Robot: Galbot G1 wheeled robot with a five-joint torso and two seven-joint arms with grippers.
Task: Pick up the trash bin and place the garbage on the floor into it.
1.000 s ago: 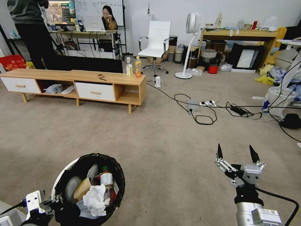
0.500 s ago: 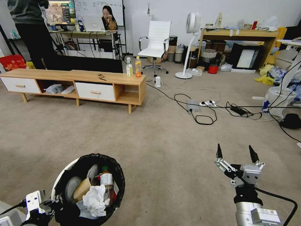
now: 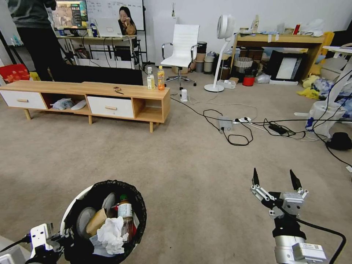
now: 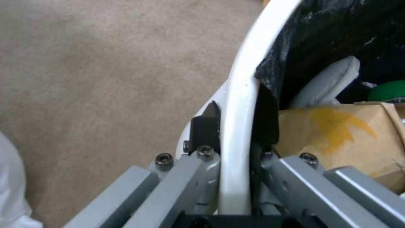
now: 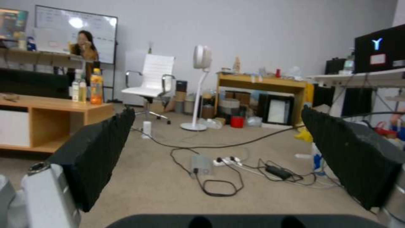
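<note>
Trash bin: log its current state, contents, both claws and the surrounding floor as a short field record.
bin: trash bin, white, black liner over its rim
contents: white tissue, brown cardboard, green-capped bottle
left claw: left claw clamped on the bin rim, one finger outside, one inside
right claw: right claw open, holding nothing, above the floor
floor: floor, beige carpet; no litter visible near the bin

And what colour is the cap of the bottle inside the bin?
Green; the head view shows the bottle cap best.

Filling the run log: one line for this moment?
left hand: shut on bin rim | right hand: open, over carpet | bin: holds litter
</note>
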